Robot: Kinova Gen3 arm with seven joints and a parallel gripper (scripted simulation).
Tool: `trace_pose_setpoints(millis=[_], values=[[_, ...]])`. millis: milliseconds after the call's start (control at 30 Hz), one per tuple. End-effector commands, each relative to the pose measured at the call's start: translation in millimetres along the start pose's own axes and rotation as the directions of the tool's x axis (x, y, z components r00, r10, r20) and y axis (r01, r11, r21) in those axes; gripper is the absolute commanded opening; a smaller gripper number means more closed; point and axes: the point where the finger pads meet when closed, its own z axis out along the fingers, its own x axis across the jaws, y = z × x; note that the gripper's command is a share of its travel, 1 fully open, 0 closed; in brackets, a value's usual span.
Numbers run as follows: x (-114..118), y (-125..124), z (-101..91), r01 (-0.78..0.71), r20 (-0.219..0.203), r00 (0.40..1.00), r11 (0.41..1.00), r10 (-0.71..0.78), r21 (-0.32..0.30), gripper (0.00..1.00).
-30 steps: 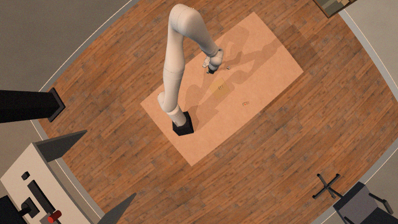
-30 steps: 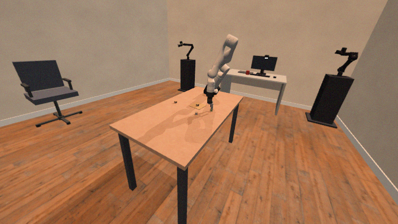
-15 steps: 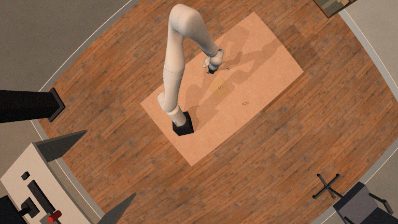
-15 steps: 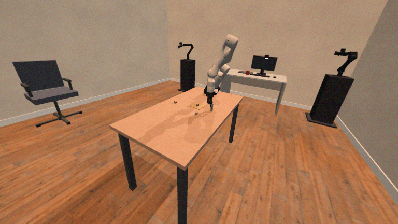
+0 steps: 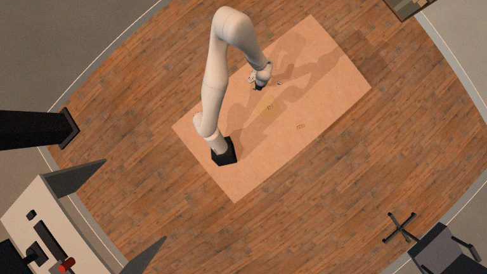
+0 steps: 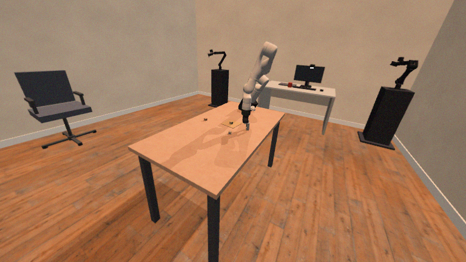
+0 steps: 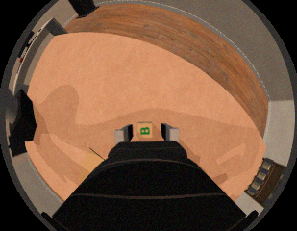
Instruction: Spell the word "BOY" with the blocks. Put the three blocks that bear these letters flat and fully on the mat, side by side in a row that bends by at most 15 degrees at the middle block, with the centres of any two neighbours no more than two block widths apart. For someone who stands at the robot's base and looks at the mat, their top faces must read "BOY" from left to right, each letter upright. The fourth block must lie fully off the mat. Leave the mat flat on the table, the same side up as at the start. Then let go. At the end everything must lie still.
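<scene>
My gripper [image 7: 147,130] [image 6: 247,128] is open, low over the table, pointing down. In the wrist view a block with a green B [image 7: 145,130] lies between the spread fingers, with a gap on each side. The yellow mat [image 5: 264,110] [image 6: 233,126] lies on the table, with one block [image 5: 269,106] [image 6: 231,122] on it. Another block [image 5: 279,82] [image 6: 229,133] lies off the mat, on the side away from the base. A block with a red mark [image 5: 299,127] [image 6: 205,119] lies off the mat on the far side from the gripper. Their letters are too small to read.
The table [image 5: 337,91] [image 6: 192,135] carries the black arm base [image 5: 224,154] at one end. The arm [image 5: 215,73] reaches over the table and casts shadows across the mat. A desk, a chair and a bookcase stand away from the table.
</scene>
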Motion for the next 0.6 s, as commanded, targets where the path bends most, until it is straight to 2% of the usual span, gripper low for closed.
trace_pose_setpoints(millis=[0, 167, 567], values=[[-2.9, 0.0, 6.8, -0.005, 0.006, 1.0, 1.0, 0.005, 0.005, 1.0], [-2.9, 0.0, 13.2, -0.005, 0.006, 1.0, 1.0, 0.005, 0.005, 1.0], [-3.0, 0.0, 15.0, -0.005, 0.006, 1.0, 1.0, 0.005, 0.005, 1.0]])
